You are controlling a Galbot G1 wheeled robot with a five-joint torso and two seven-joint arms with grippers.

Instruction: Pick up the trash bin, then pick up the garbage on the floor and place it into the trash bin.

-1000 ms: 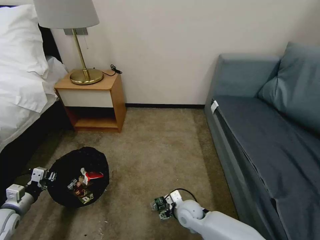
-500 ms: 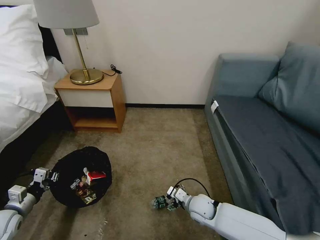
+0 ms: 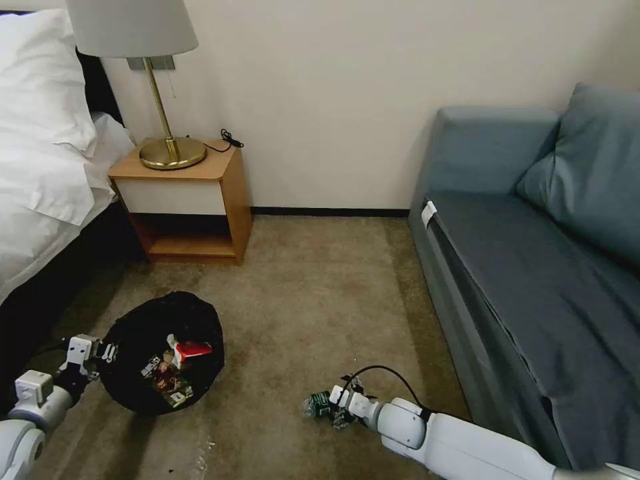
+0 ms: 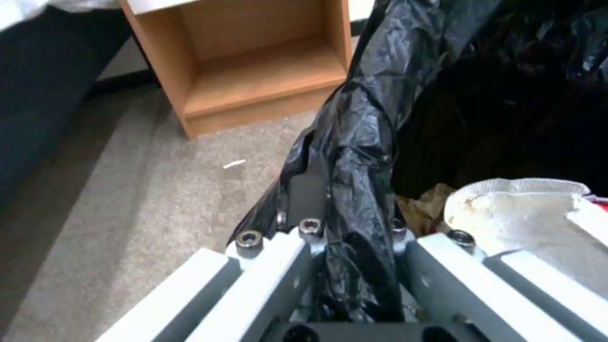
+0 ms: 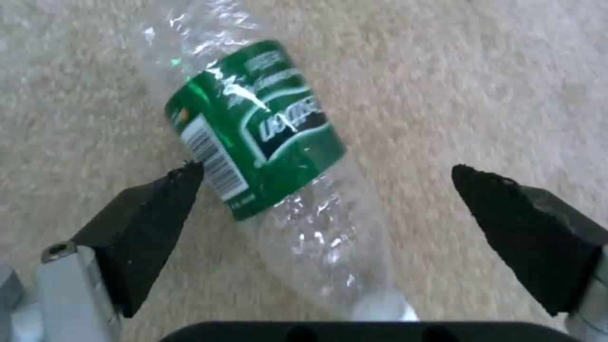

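The trash bin (image 3: 157,330), lined with a black bag, hangs at the lower left over the carpet. My left gripper (image 3: 101,353) is shut on its bag-covered rim (image 4: 355,156). Inside lie a red-and-white wrapper (image 3: 190,350), brown paper (image 4: 425,209) and other garbage. A clear bottle with a green label (image 3: 319,403) lies on the carpet. My right gripper (image 3: 341,408) is low at the bottle, open. In the right wrist view the bottle (image 5: 260,128) lies between the two black fingertips (image 5: 158,199), and the gripper (image 5: 326,172) straddles it.
A wooden nightstand (image 3: 190,200) with a brass lamp (image 3: 170,150) stands against the wall behind the bin. The bed (image 3: 47,173) is on the left, and a blue sofa (image 3: 533,267) runs along the right. Bare carpet (image 3: 313,293) lies between them.
My right arm has shifted slightly and turned, bringing its open fingers around the bottle. The bin in my left gripper has shifted slightly right.
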